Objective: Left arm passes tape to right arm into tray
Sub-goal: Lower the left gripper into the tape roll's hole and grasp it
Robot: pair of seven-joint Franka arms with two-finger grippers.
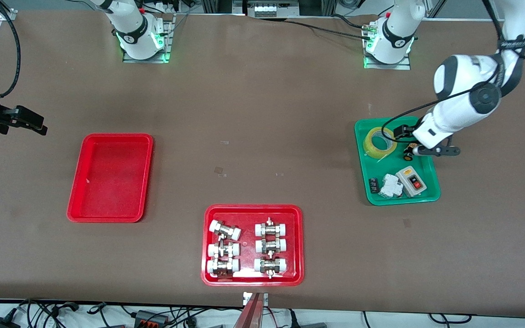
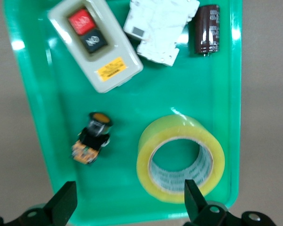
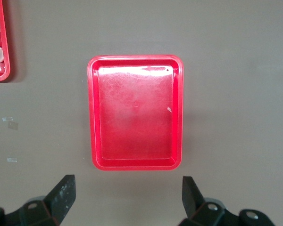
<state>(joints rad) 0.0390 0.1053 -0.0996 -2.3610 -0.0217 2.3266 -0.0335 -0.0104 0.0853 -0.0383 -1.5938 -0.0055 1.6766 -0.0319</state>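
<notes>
Tape (image 1: 379,142) lies untouched in the green tray (image 1: 431,193); left gripper (image 1: 426,150) hovers over it, fingers wide apart, empty. Right gripper (image 3: 127,200) waits spread and empty near the bare red tray (image 1: 78,200). Handover not begun.

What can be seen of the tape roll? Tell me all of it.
The tape is a ring of see-through yellowish packing tape with a pale inner core. It lies flat in the green tray, at the end farther from the front camera. The left gripper hangs open over it, not touching. Nothing else in the tray touches it.
</notes>
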